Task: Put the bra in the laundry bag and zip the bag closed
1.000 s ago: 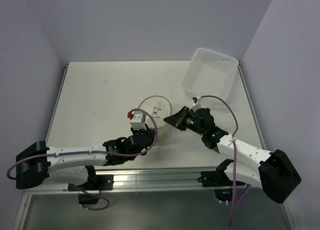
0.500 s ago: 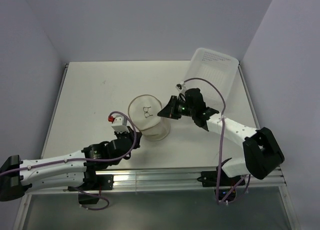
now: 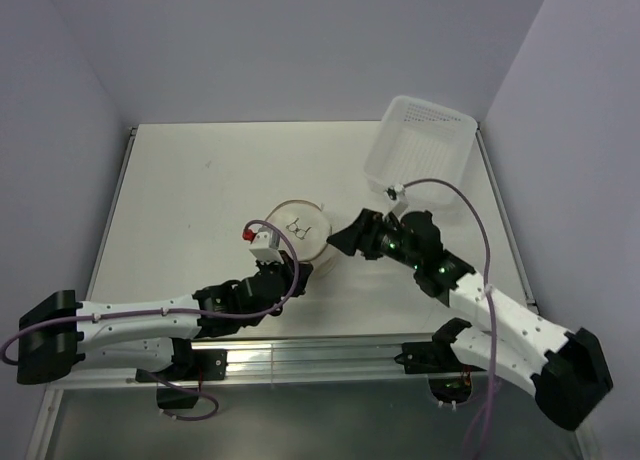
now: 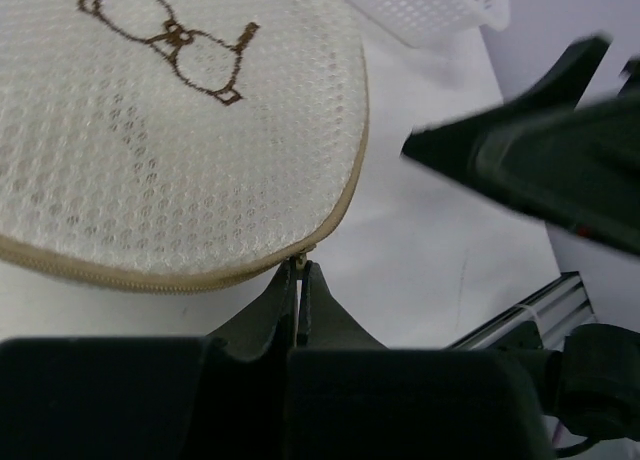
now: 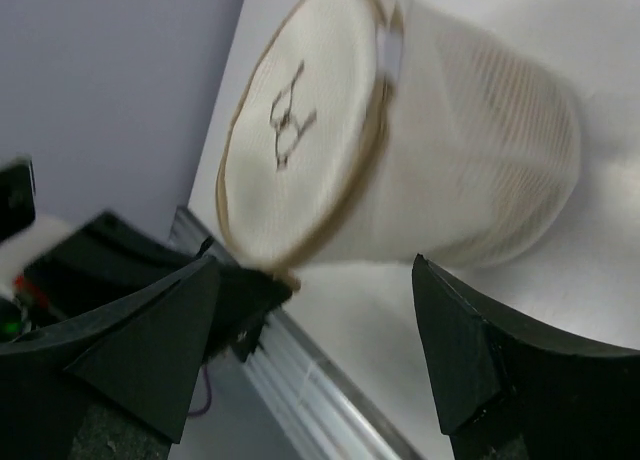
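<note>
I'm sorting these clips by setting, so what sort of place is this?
Probably a robot test cell or lab: the left arm and right arm mount on a metal rail at a white table, boxed in by plain walls.

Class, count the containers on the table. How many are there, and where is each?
2. The laundry bag lies near the table's middle; the white tray is at the far right corner. Nothing seems to hide another.
</note>
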Controlling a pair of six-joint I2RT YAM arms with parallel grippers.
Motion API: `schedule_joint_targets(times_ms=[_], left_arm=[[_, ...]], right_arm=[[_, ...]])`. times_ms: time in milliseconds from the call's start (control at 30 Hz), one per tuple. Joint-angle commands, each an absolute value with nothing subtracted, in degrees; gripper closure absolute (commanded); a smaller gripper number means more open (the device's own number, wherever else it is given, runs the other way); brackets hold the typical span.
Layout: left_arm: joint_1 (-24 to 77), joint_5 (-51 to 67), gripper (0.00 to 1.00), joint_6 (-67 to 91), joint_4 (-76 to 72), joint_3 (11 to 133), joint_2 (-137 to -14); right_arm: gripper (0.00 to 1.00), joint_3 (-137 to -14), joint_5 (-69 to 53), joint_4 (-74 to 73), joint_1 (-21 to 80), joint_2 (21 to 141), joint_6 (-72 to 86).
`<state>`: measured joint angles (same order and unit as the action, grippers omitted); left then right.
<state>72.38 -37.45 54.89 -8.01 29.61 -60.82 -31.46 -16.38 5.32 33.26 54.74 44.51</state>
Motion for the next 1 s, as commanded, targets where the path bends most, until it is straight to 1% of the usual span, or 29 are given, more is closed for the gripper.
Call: schedule_joint_targets(times_ms=[0,67,133,200,300,367,400,433,533,633,700,733,767,800,900,967], left_arm=[[73.6,-37.3,1.0,54.6,-16.9,32.2,-61.8],[73.7,-37.4,1.0,54.6,-17.0,32.4,-62.1],[73.9,-36.9,1.0,54.4,-17.1,32.5,-62.6],[74.0,-36.6,1.0,54.4,-17.3,32.4,-62.8],[74.2,-36.3,1.0,54.5,-17.6,32.1,-62.9],[74.3,-36.0,1.0,54.5,-17.9,31.8,-63.1],[74.3,-35.9,1.0,54.5,-17.9,31.8,-63.4],[74.4,-35.7,1.0,54.5,-18.0,31.7,-63.5],[74.4,-35.2,1.0,54.1,-18.5,31.6,-64.1],[74.4,-34.7,1.0,53.7,-19.2,31.7,-64.9],[74.4,-34.5,1.0,53.8,-19.3,31.4,-65.0],[74.4,-34.4,1.0,53.8,-19.4,31.2,-65.0],[74.4,-34.5,1.0,53.8,-19.4,31.0,-64.8],[74.4,-34.6,1.0,53.9,-19.4,30.5,-64.3],[74.4,-35.5,1.0,53.4,-18.6,29.8,-62.9],[74.4,-36.5,1.0,53.4,-17.6,29.4,-61.3]], right_arm=[[0.16,-23.2,-10.7,10.2,36.7,47.2,53.1],[0.2,-21.3,-11.4,11.5,37.5,45.6,54.8],[0.26,-21.5,-12.0,13.1,38.0,45.4,55.5],[0.32,-23.7,-13.3,13.5,38.4,47.5,54.8],[0.36,-25.8,-15.0,15.1,38.9,51.0,54.7],[0.42,-26.1,-15.6,16.2,39.2,52.8,55.0],[0.47,-25.9,-15.6,17.4,39.2,53.3,55.5],[0.48,-25.8,-15.8,18.1,39.3,53.6,55.5],[0.49,-25.8,-15.6,18.7,39.5,55.5,55.6],[0.54,-25.9,-15.8,19.6,39.9,57.2,55.9],[0.6,-26.0,-15.6,19.6,40.0,57.4,55.9],[0.71,-26.1,-15.1,19.3,40.0,57.4,55.8],[0.75,-26.4,-14.8,19.2,40.0,57.2,55.6],[0.85,-26.6,-14.3,18.2,40.0,57.1,55.2],[1.0,-27.7,-12.8,16.0,39.9,57.2,54.1],[1.0,-28.2,-12.5,15.3,39.1,57.5,53.1]])
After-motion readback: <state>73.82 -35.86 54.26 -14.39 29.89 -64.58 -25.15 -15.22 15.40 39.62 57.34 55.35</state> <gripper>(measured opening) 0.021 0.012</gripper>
